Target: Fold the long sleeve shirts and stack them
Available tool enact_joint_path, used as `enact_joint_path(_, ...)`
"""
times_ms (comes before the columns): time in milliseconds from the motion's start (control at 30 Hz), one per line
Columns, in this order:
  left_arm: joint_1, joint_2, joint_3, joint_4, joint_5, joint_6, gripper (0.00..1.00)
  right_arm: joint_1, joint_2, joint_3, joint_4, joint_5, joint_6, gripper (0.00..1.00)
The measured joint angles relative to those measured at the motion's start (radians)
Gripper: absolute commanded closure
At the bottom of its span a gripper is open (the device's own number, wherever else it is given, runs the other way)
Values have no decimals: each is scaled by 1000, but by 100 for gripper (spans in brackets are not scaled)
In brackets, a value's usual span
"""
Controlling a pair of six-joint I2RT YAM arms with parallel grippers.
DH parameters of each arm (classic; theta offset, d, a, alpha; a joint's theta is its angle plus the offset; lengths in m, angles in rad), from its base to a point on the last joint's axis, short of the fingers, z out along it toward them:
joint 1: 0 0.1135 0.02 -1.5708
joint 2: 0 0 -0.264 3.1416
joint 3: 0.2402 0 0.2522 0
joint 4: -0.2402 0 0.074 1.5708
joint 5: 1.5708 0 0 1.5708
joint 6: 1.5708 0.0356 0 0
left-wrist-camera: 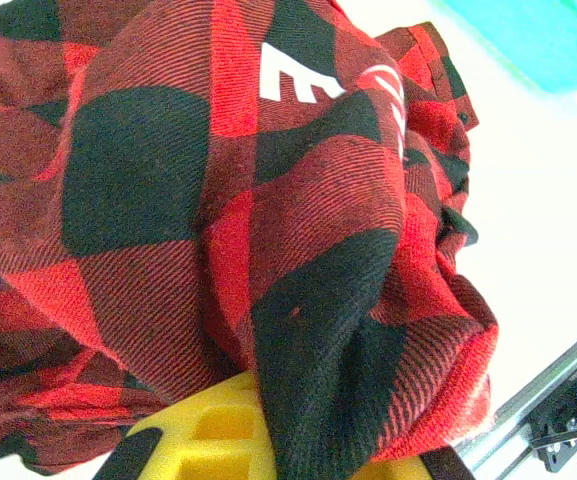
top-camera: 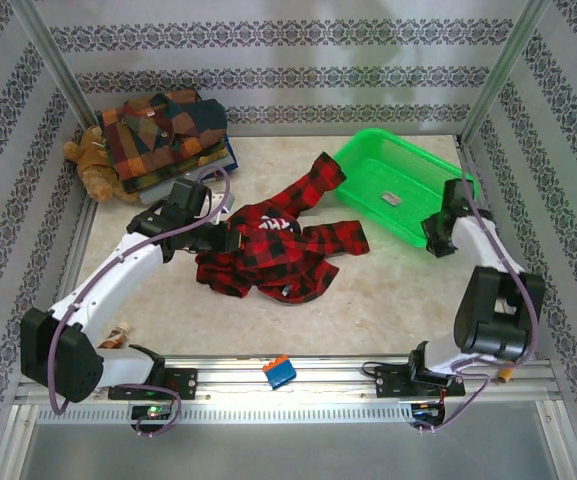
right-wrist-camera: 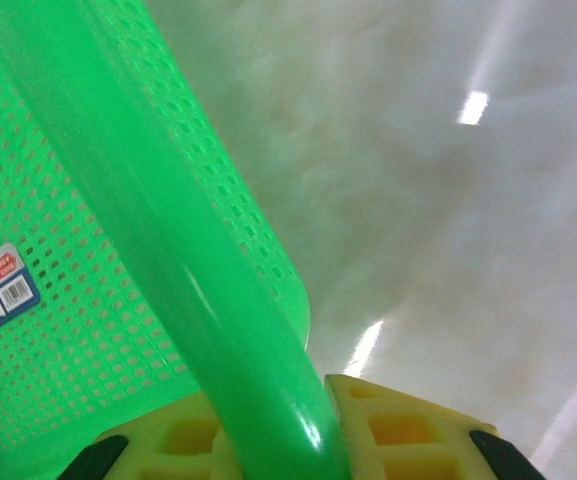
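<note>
Reaching forward, left tool [top-camera: 230, 238] clamps red shirt [top-camera: 283, 255]; right tool [top-camera: 436, 240] pinches basket [right-wrist-camera: 180, 250].

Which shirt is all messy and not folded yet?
The red-and-black check shirt with white letters, lying crumpled in the middle of the table. The other plaid shirts sit folded in a stack in the far left corner, beside the teddy bear.

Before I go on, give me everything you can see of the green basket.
The green basket is shallow, rectangular plastic with perforated mesh walls and floor and a thick rounded rim. It sits upright and skewed at the far right of the table, with a small label on its floor. The right gripper is closed on its near-right rim, one finger on each side. A sleeve of the red-and-black shirt ends by its left corner; contact is unclear.
</note>
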Motion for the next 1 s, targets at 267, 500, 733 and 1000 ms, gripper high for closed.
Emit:
enact_joint_path(267,6,27,18,5,29,26,100,6,-60,-93,48,97,380,100)
enact_joint_path(500,6,27,16,45,61,22,100,23,7,-48,92,142,583,90)
enact_joint_path(733,7,79,18,97,83,5,36,28,105,70,148,112,586,28)
enact_joint_path(1000,131,71,106,47,68,-117,0,99,2,105,151,14,290,2)
